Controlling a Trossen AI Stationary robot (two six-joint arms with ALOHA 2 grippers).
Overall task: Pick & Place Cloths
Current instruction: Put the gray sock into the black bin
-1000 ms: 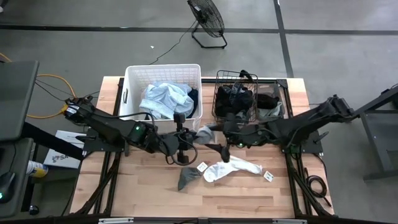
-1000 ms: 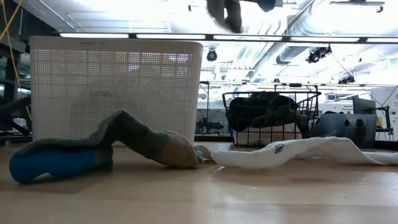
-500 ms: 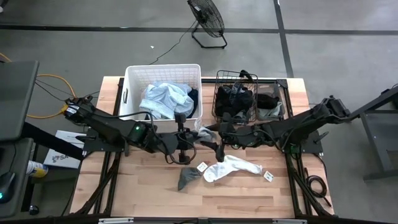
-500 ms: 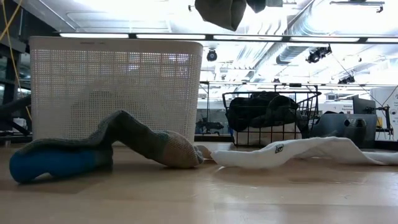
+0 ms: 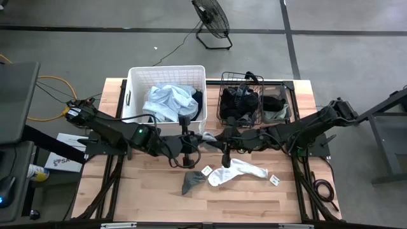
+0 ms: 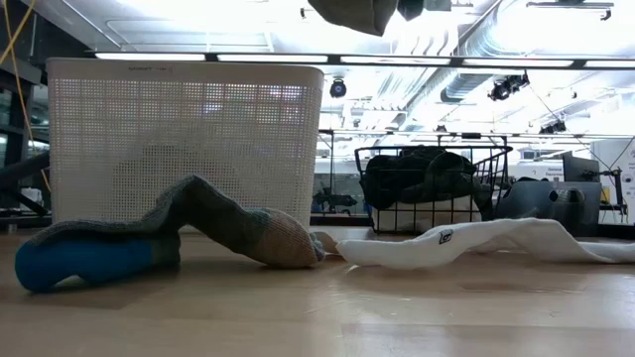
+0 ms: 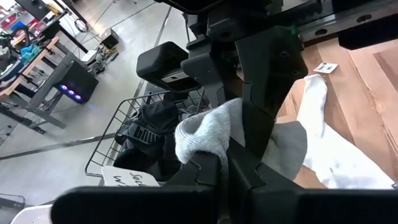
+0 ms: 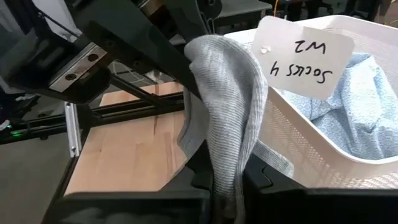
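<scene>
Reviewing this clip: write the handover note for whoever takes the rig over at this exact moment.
Left pincer: shut on the grey sock, held above the table in front of the white tub.
Right pincer: shut on the same grey sock, facing the left one.
Done: light blue cloth lies in the tub; dark cloths fill the wire basket.
Left: the held sock still needs placing; the white sock and the grey-and-blue sock remain on the table.

Tub (image 5: 135, 79) left of wire basket (image 5: 224, 86); sock (image 5: 238, 170) before them.
</scene>
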